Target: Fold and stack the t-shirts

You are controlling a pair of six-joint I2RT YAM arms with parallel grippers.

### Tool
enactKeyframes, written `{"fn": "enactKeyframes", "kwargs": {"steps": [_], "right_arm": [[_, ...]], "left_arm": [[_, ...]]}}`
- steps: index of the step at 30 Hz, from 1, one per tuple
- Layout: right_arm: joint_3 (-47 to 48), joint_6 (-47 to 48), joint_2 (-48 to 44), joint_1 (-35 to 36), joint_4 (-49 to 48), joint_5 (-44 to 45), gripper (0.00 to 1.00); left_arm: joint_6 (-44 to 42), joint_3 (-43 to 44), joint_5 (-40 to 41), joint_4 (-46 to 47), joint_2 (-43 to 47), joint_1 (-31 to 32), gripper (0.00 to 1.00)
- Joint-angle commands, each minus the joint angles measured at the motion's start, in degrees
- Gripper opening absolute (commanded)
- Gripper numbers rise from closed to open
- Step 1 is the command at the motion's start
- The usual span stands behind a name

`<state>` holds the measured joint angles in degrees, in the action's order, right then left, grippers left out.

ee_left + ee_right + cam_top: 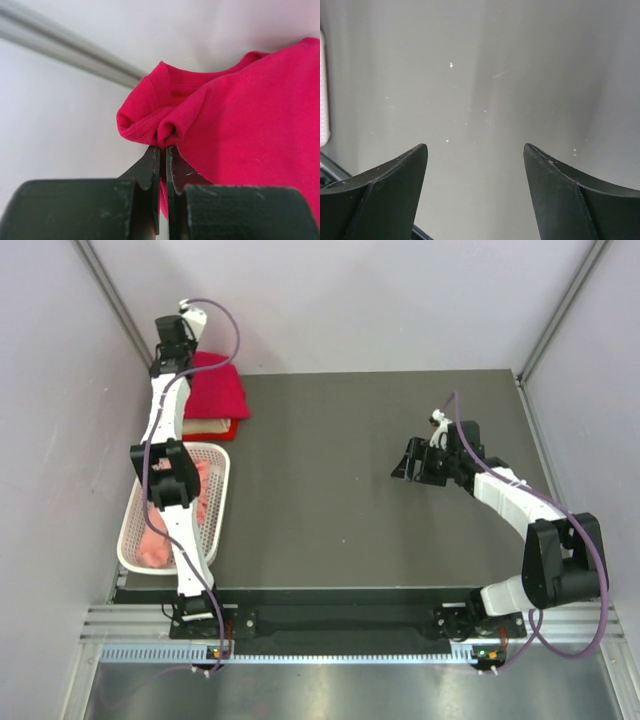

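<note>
dark table (350, 490): white basket (225, 480) w/ pink shirt (207, 490); left hand (163, 149) clamped on crimson shirt (240, 120), right hand (474, 147) apart.

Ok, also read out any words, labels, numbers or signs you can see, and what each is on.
No readable text anywhere.
Nothing printed shows on the white basket or the table.

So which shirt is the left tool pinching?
The crimson shirt, edge clamped in the left tool; the pink ones lie in the basket.
</note>
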<state>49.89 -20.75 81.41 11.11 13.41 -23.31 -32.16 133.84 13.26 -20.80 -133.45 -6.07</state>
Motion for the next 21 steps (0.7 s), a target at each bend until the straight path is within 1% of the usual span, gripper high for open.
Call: {"fn": "enactKeyframes", "kwargs": {"steps": [1, 7, 11, 12, 14, 15, 16, 17, 18, 19, 20, 21], "right_arm": [[-0.4, -0.1, 0.8, -0.5, -3.6, -2.9, 0.78], [-0.2, -0.3, 2.3, -1.1, -3.7, -3.5, 0.78], [0.0, -0.3, 3.4, -1.3, -3.7, -3.2, 0.78], [0.0, -0.3, 3.4, -1.4, -3.7, -3.1, 0.78], [0.0, -0.3, 3.2, -1.4, -3.6, -2.5, 0.78], [0.0, -0.1, 3.2, -1.6, -3.4, -2.4, 0.79], [-0.1, -0.2, 3.1, -1.8, -3.4, -2.5, 0.79], [-0.1, -0.2, 3.1, -1.9, -3.4, -2.4, 0.79], [-0.1, -0.2, 3.1, -2.1, -3.4, -2.5, 0.79], [-0.1, -0.2, 3.0, -2.1, -3.4, -2.4, 0.79], [-0.2, -0.3, 2.8, -2.0, -3.6, -2.4, 0.79], [-0.2, -0.2, 2.8, -2.1, -3.6, -2.5, 0.79]], "left_arm": [[0.0, -1.2, -2.9, 7.5, 3.6, -3.1, 0.0], [1.9, -1.1, -3.9, 11.7, -1.7, -5.4, 0.0], [3.9, -1.1, -3.5, 14.6, -4.4, -5.4, 0.03], [4.4, -1.1, -4.2, 14.6, -5.0, -5.4, 0.0], [5.6, -1.1, -6.0, 14.6, -5.3, -5.4, 0.0], [5.9, -1.2, -6.8, 14.5, -5.8, -5.4, 0.02], [6.3, -1.4, -7.4, 14.6, -5.9, -5.5, 0.07], [6.7, -1.6, -6.8, 15.2, -6.4, -5.4, 0.15], [6.9, -1.7, -5.6, 15.3, -7.0, -5.5, 0.25], [7.5, -1.7, -2.8, 15.3, -7.3, -5.4, 0.5], [8.5, -1.7, -1.1, 14.9, -7.3, -5.1, 0.57], [8.5, -1.7, 0.0, 14.3, -6.9, -5.1, 0.57]]}}
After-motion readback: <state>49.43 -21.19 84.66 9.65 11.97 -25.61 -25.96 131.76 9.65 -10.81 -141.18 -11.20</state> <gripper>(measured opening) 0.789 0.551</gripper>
